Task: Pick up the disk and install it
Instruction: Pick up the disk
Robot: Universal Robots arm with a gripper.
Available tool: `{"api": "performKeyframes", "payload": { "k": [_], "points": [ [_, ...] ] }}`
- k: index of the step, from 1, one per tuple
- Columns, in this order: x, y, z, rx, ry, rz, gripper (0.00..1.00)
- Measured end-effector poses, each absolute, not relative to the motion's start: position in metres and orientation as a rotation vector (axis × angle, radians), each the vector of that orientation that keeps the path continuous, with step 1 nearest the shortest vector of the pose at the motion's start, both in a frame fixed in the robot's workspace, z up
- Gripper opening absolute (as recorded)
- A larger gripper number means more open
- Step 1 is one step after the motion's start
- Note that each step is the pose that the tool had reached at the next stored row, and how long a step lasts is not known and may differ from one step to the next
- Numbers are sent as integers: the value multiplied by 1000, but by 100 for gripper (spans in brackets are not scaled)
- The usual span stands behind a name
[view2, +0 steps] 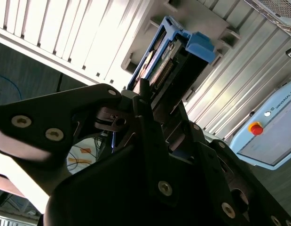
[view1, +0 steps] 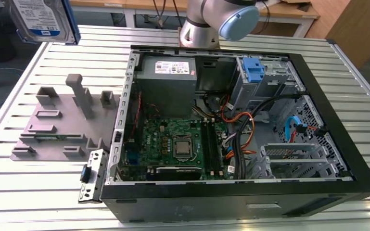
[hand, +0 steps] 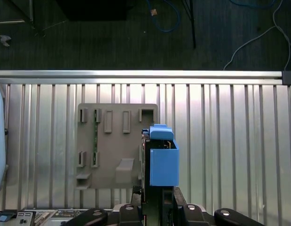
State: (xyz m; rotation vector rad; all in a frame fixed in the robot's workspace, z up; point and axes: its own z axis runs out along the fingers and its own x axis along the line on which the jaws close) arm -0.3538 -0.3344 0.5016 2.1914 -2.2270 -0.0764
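Observation:
The disk (view1: 44, 19), silver with a white-and-blue label and blue side rails, hangs high above the table's far corner at the exterior view's left, well clear of the open computer case (view1: 236, 192). In both wrist views my gripper (hand: 159, 200) is shut on the disk (hand: 163, 160), whose blue rail faces the first wrist camera. In the second wrist view the disk (view2: 169, 61) stands out beyond the black fingers (view2: 144, 101), with its connector edge showing. Below the held disk lies the grey fixture plate (hand: 112, 141).
Inside the case are a grey power-supply box (view1: 169, 70), a motherboard (view1: 172, 144), loose cables (view1: 249, 125) and a tall blue clip piece (view1: 253, 71) at the drive bay. The grey fixture plate (view1: 56, 130) lies beside the case on the slatted metal table (view1: 18, 192). The arm's base (view1: 201, 29) stands behind the case.

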Motion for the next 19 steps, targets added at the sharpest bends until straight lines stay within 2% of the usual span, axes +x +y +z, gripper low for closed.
{"api": "performKeyframes", "payload": {
  "k": [19],
  "points": [
    [-321,-334,502,2191,-2227,-76,35]
  ]
}}
